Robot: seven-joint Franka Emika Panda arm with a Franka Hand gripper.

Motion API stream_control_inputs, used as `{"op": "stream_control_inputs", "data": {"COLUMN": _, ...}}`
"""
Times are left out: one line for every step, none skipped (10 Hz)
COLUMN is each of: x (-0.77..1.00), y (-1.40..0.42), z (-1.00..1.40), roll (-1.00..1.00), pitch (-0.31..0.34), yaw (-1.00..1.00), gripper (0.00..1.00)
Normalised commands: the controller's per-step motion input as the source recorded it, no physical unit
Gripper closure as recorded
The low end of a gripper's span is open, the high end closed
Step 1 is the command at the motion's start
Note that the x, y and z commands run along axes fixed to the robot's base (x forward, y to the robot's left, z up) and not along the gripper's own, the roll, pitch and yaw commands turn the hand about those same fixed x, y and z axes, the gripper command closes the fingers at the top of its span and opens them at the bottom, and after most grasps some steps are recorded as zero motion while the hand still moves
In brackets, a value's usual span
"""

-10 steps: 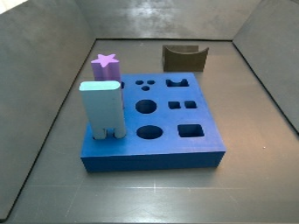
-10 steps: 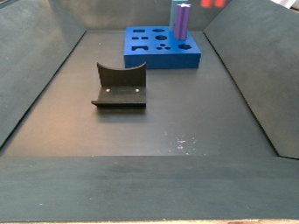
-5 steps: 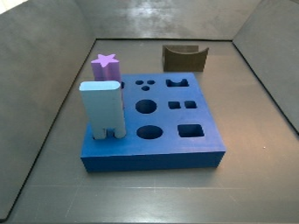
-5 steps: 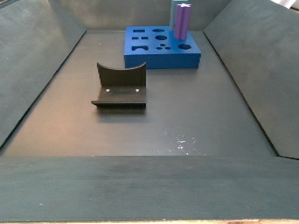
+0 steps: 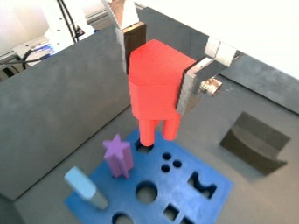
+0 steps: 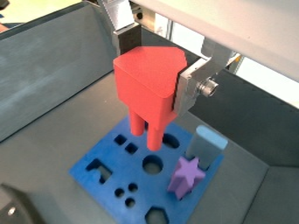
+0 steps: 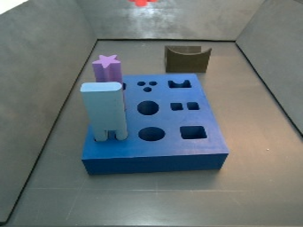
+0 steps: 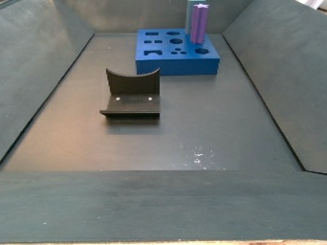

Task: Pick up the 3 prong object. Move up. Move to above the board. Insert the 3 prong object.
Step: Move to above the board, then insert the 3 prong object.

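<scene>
My gripper (image 5: 163, 70) is shut on the red 3 prong object (image 5: 158, 83), its silver fingers (image 5: 197, 80) pressed on both sides of the wide top, prongs hanging down. It also shows in a wrist view (image 6: 149, 83), held by the gripper (image 6: 158, 70). It hangs well above the blue board (image 5: 187, 197), over the edge near the purple star peg (image 5: 117, 153). In a side view only a red blur (image 7: 142, 3) shows at the top edge, above the board (image 7: 172, 121). The board also shows in a side view (image 8: 179, 65).
A purple star peg (image 7: 108, 66) and a tall light-blue block (image 7: 103, 111) stand in the board's holes. A dark brown curved piece (image 7: 187, 58) lies on the floor beside the board and shows in a side view (image 8: 130, 94). Grey walls enclose the bin.
The red object has left the top edge of a side view and now shows at the top edge of a side view that lacked it, so the gripper has moved with it.
</scene>
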Motion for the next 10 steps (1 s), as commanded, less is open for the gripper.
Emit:
{"op": "stream_control_inputs", "data": {"x": 0.24, "y": -0.32, "z": 0.05, "roll": 0.09, "pitch": 0.177, "yaw": 0.01, "gripper": 1.0}}
{"op": "stream_control_inputs", "data": {"x": 0.17, "y": -0.2, "z": 0.04, "roll": 0.08, "pitch": 0.146, "yaw": 0.01, "gripper": 1.0}}
{"op": "stream_control_inputs", "data": {"x": 0.0, "y": -0.03, "z": 0.0, "roll": 0.0, "pitch": 0.0, "yaw": 0.0, "gripper": 1.0}}
{"op": "stream_control_inputs", "data": {"x": 0.03, "y": 0.0, "z": -0.04, "roll": 0.0, "pitch": 0.0, "yaw": 0.0, "gripper": 1.0}}
{"op": "stream_control_inputs", "data": {"x": 0.04, "y": 0.0, "z": -0.15, "roll": 0.0, "pitch": 0.0, "yaw": 0.05, "gripper": 1.0}}
{"op": "stream_control_inputs", "data": {"x": 0.08, "y": 0.0, "z": -0.43, "roll": 0.0, "pitch": -0.004, "yaw": 0.05, "gripper": 1.0}}
{"op": "stream_control_inputs", "data": {"x": 0.06, "y": 0.0, "z": -0.52, "roll": 0.0, "pitch": -0.03, "yaw": 0.09, "gripper": 1.0}}
{"op": "stream_control_inputs", "data": {"x": 0.06, "y": 0.03, "z": -0.45, "roll": 0.0, "pitch": -0.026, "yaw": 0.12, "gripper": 1.0}}
{"op": "stream_control_inputs", "data": {"x": 0.04, "y": 0.06, "z": -0.36, "roll": -0.01, "pitch": -0.019, "yaw": 0.12, "gripper": 1.0}}
{"op": "stream_control_inputs", "data": {"x": 0.0, "y": 0.07, "z": -0.21, "roll": -0.02, "pitch": -0.003, "yaw": 0.16, "gripper": 1.0}}
